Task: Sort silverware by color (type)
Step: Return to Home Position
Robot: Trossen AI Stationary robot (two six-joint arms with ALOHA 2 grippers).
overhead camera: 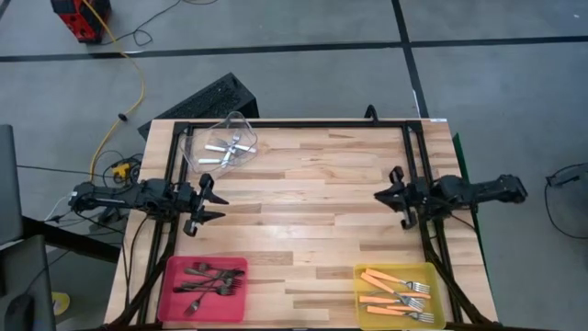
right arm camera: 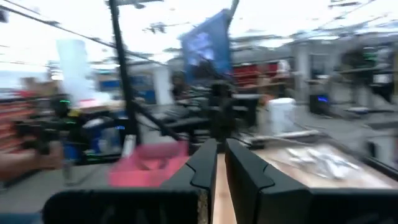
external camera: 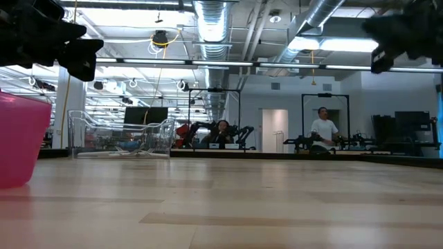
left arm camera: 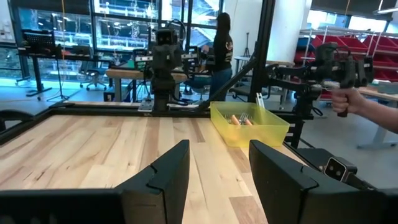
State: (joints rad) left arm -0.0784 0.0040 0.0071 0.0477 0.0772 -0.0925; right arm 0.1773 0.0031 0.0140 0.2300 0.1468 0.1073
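My left end effector (overhead camera: pixel 211 203) hangs over the left edge of the wooden surface (overhead camera: pixel 312 211). Its two fingers are partly open, and it holds nothing. My right end effector (overhead camera: pixel 390 196) hangs over the right edge, across from the left one and well apart from it. Its fingers are almost together, with only a thin gap between them, and nothing is in that gap. All the forks I can see lie in bins. The silver forks (overhead camera: pixel 230 145) lie in the clear bin (overhead camera: pixel 241 122). In the high view that bin sits tilted in the top left corner of the surface. The dark forks (overhead camera: pixel 208 279) lie in a heap in the pink bin (overhead camera: pixel 171 274), which sits in the bottom left corner, on my left arm's side. The orange forks (overhead camera: pixel 393 292) lie in the yellow bin (overhead camera: pixel 437 292), in the bottom right corner, on my right arm's side. They lie side by side, with their silver heads pointing to the right. I see no fork on the bare wood between the bins. My left wrist camera looks across the surface to the yellow bin. Past the table's edge, a person's hand (left arm camera: pixel 347 99) holds a dark thing.
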